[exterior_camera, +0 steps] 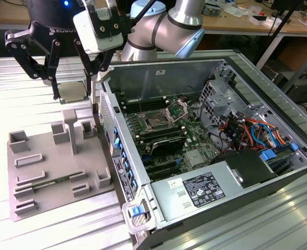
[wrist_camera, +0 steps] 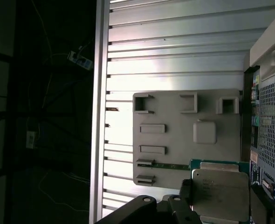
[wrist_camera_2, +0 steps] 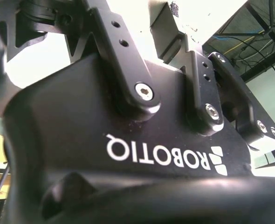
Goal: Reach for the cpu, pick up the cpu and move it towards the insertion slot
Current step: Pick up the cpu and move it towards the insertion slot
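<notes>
In the exterior view my gripper (exterior_camera: 72,96) hangs at the upper left, above the far end of a grey fixture plate (exterior_camera: 49,161). It is shut on the cpu (exterior_camera: 73,91), a flat silvery square with a greenish rim held between the two black fingers (exterior_camera: 54,94). The first wrist view shows the cpu (wrist_camera: 220,193) clamped on two opposite sides, with the plate (wrist_camera: 175,135) below it. The insertion slot (exterior_camera: 156,123), a square socket with a dark centre and a raised metal bracket (exterior_camera: 177,110), lies inside the open computer case, to the exterior view's right of the gripper.
The case's side wall (exterior_camera: 112,130) stands between the gripper and the motherboard. A tall grey post (exterior_camera: 70,130) rises from the fixture plate under the gripper. A memory stick (exterior_camera: 44,183) lies in the plate. A power supply (exterior_camera: 200,190) and cables (exterior_camera: 247,130) fill the case's near and right parts.
</notes>
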Controlling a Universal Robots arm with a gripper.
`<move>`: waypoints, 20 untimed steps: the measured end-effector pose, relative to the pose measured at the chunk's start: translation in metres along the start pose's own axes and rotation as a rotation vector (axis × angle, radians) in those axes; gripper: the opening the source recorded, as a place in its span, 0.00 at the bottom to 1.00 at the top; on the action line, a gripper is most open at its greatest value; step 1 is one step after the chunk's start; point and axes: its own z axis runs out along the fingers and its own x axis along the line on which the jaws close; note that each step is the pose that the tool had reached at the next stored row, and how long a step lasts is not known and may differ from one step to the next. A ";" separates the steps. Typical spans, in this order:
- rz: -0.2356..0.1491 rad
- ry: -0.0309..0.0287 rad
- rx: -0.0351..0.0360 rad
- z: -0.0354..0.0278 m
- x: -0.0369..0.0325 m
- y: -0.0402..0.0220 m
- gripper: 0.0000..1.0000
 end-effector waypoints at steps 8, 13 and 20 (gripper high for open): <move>0.000 0.0000 0.0000 0.0000 -0.0049 -0.0003 0.54; 0.000 0.0000 0.0000 0.0000 -0.0083 -0.0005 0.54; 0.000 0.0000 0.0001 -0.0001 -0.0143 -0.0009 0.54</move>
